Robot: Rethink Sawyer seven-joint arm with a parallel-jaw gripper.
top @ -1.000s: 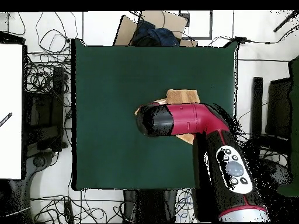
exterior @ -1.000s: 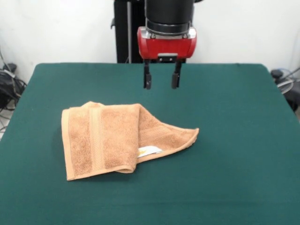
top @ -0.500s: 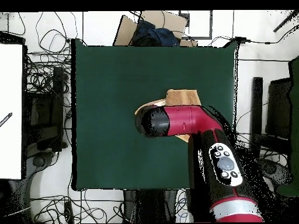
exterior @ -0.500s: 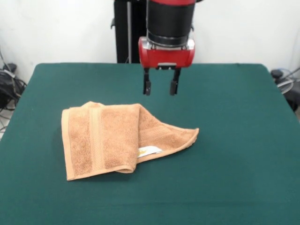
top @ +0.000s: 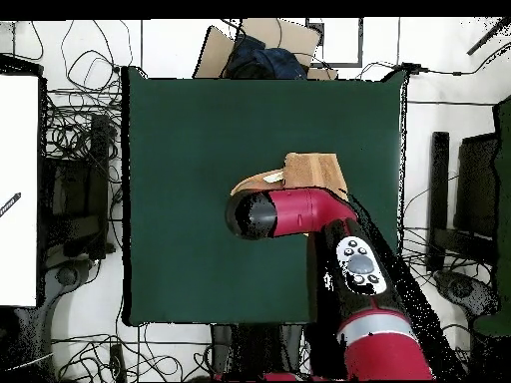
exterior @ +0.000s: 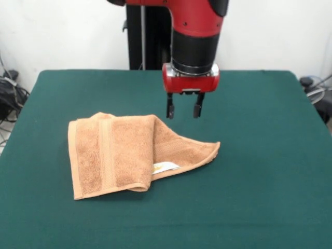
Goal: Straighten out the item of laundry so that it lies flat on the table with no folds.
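The orange-tan towel (exterior: 124, 153) lies folded over on the dark green table (exterior: 259, 171), left of centre in the front view. Its left part is doubled with a woven band showing, and a single layer tapers to a corner at the right, with a small white label (exterior: 165, 167) near the front edge. My gripper (exterior: 183, 111) hangs open above the table, behind the towel's right part, not touching it. In the overhead view the arm (top: 299, 212) covers most of the towel (top: 311, 170); the gripper itself is hidden there.
The robot's black pedestal (exterior: 141, 39) stands at the table's far edge. Cables lie on the floor at the left (exterior: 10, 93) and right (exterior: 316, 88). In the overhead view, a cardboard box (top: 261, 45) sits past the table's top edge.
The gripper has come down and moved a little to the right and away from the camera, closer to the towel. The towel has not moved.
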